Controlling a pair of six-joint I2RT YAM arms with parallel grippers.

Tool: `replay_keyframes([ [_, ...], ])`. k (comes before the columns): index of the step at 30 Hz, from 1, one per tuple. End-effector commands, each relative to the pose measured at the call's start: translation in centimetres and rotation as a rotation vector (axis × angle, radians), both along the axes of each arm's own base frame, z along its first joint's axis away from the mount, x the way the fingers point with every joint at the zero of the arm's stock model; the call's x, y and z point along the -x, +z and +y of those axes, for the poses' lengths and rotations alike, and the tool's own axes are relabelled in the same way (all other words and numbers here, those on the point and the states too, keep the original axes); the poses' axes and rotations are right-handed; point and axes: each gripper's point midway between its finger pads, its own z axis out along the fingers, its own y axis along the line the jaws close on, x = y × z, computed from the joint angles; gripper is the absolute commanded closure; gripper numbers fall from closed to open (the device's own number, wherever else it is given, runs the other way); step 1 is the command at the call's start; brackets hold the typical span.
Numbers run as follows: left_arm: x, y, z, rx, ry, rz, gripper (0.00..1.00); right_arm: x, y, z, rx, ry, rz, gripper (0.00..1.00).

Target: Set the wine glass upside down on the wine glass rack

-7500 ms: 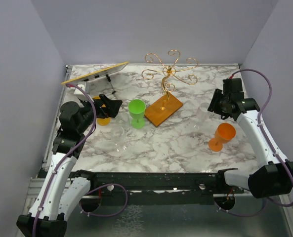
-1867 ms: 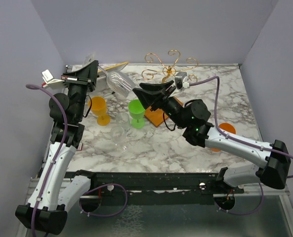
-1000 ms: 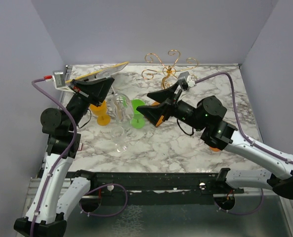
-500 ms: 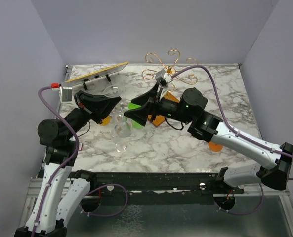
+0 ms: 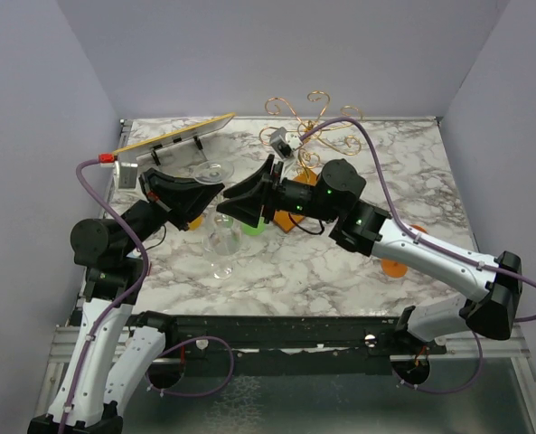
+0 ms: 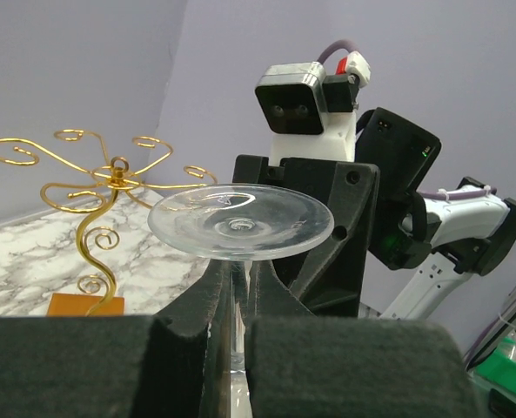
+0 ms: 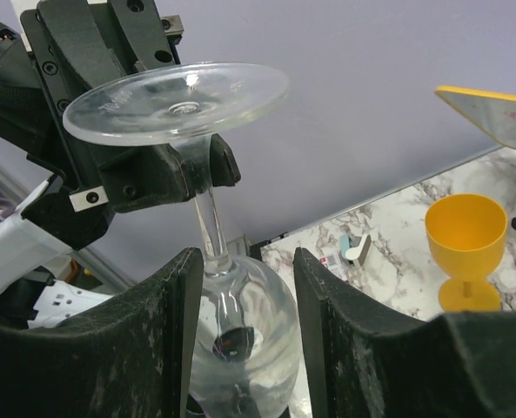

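A clear wine glass (image 5: 220,231) hangs upside down over the table's left half, its foot (image 6: 240,219) on top. My left gripper (image 5: 210,187) is shut on its stem just under the foot; the left wrist view shows my left gripper (image 6: 238,280) pinching the stem. My right gripper (image 5: 231,206) reaches in from the right, and my right gripper (image 7: 247,258) is part open at the bowl (image 7: 240,344), not yet gripping it. The gold wire wine glass rack (image 5: 311,117) stands behind, its orange-brown base (image 5: 285,221) mostly covered by my right arm. The rack (image 6: 101,187) also shows at left in the left wrist view.
A green cup (image 5: 250,227) stands beside the rack's base. A yellow cup (image 7: 466,233) stands under my left gripper. An orange cup (image 5: 395,266) lies by my right forearm. A second clear glass (image 5: 220,266) stands below the held one. A tilted yellow-edged board (image 5: 173,136) sits at back left.
My left arm turned the glass foot-up and moved it toward the table's middle. My right gripper swung left to it and began to narrow its fingers around the bowl.
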Motion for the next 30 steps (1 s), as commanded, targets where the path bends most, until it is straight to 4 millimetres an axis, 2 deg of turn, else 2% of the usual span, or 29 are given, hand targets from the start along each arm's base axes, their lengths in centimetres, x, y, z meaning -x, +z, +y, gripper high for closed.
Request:
replay_keyframes([
  [1,1.3,0.5,-0.1,-0.009,-0.031,-0.065,1.0,0.2,1.0,0.8,-0.055,0.029,-0.007,0.53],
  [4,1.3,0.3,-0.1,-0.003,-0.026,-0.061,1.0,0.2,0.7,1.3,-0.054,0.04,-0.006,0.55],
  [7,1.2,0.1,0.0,0.0,-0.018,-0.057,1.0,0.1,0.1,1.6,-0.043,0.045,0.0,0.63],
  [10,1.2,0.1,0.0,0.002,-0.015,-0.056,1.0,0.6,0.2,1.6,-0.055,0.072,-0.014,0.71],
  [15,0.8,-0.4,0.1,0.007,-0.004,-0.042,1.0,1.3,0.0,1.7,-0.076,0.116,-0.03,0.78],
  [19,0.7,-0.5,0.2,0.011,0.0,-0.034,1.0,1.4,-0.4,1.9,-0.072,0.126,-0.031,0.99],
  [23,0.8,-0.5,0.2,0.016,0.001,-0.033,1.0,1.2,-0.4,1.4,-0.08,0.104,-0.035,1.0],
  [25,0.7,-0.7,0.2,0.015,0.003,-0.025,0.89,0.9,-0.3,1.0,-0.089,0.072,-0.037,0.99],
  [27,0.4,-1.0,0.3,0.015,0.014,-0.008,0.69,0.3,-0.1,0.3,-0.104,0.016,-0.039,1.0],
  [30,-0.2,-1.9,0.4,0.003,0.031,0.026,0.43,-0.7,0.1,-1.1,-0.113,-0.082,-0.046,1.0],
])
